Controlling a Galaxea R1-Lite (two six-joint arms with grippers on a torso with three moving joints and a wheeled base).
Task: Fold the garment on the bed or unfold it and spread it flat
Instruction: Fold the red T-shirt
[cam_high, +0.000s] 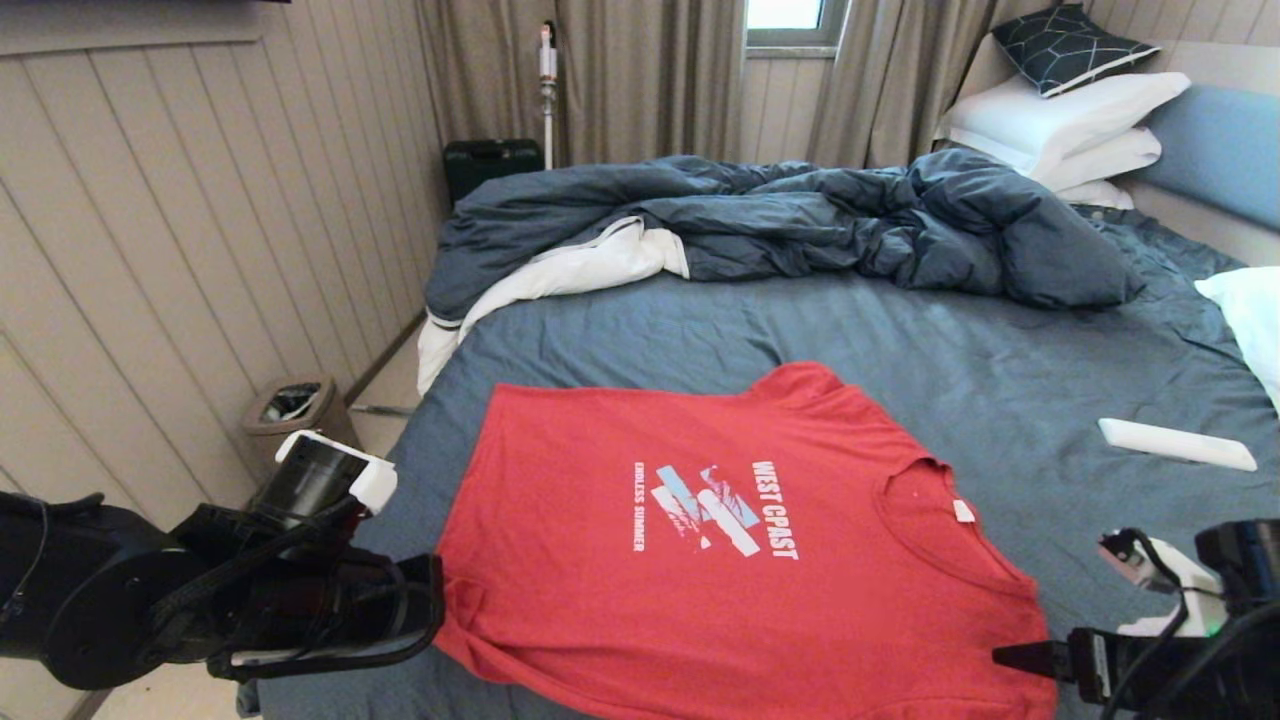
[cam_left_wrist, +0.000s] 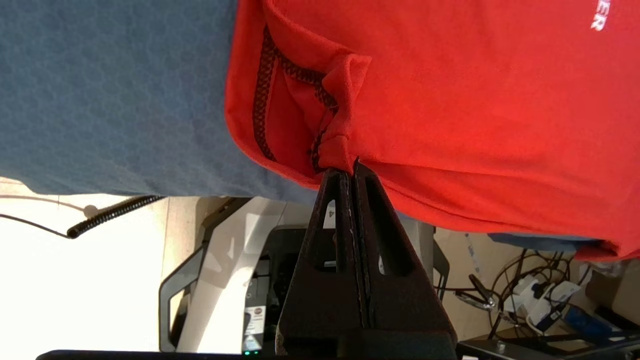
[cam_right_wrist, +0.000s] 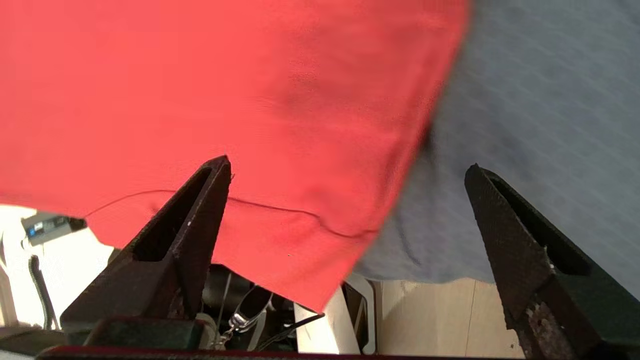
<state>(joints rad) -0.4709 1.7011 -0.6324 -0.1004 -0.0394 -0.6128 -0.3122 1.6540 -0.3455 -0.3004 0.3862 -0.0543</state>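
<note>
The red short-sleeved cotton T-shirt (cam_high: 720, 560) runs past the head view's lower edge, so its near sleeve and side are cut off. Its near hem corner is hidden behind the black left hand (cam_high: 425, 610), whose fingers cannot be made out there. Of the right hand (cam_high: 1020, 658), only one dark fingertip shows. In the right wrist view the shirt's edge (cam_right_wrist: 430, 125) is blurred. The white flat oblong object (cam_high: 1177, 443) on the slate-blue bed (cam_high: 1000, 370) is too small to identify.

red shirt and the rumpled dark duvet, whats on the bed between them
Nothing: in the head view only bare blue sheet separates the shirt from the duvet.
</note>
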